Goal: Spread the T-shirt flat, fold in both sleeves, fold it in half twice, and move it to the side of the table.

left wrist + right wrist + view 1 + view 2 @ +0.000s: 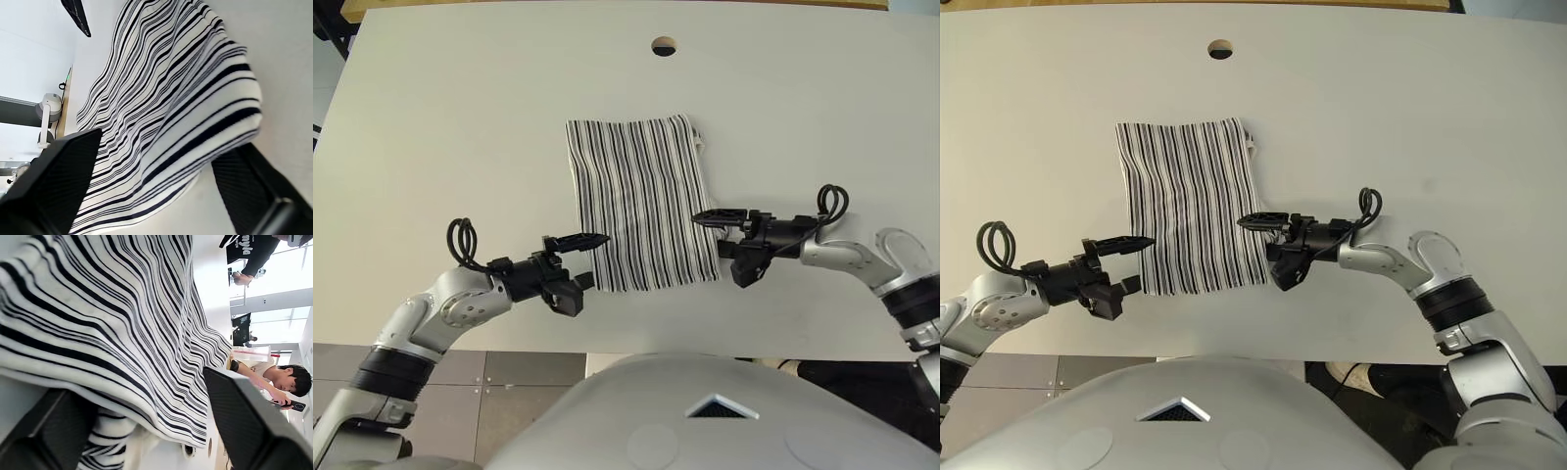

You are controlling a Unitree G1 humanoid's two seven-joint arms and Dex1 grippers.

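Observation:
The black-and-white striped T-shirt (640,203) lies folded into a narrow rectangle in the middle of the white table (450,147). My left gripper (579,268) sits at the shirt's near left corner, open. In the left wrist view that corner of the T-shirt (176,103) lies between the fingers (54,186) of my left gripper (156,149). At the near right edge of the shirt my right gripper (720,250) is open too. The right wrist view has the striped T-shirt (98,313) running between the two spread fingers (244,416) of my right gripper (142,387).
A round cable hole (664,45) is in the table beyond the shirt. Bare tabletop stretches to the left and right of the shirt. The table's near edge (636,351) runs just behind both grippers.

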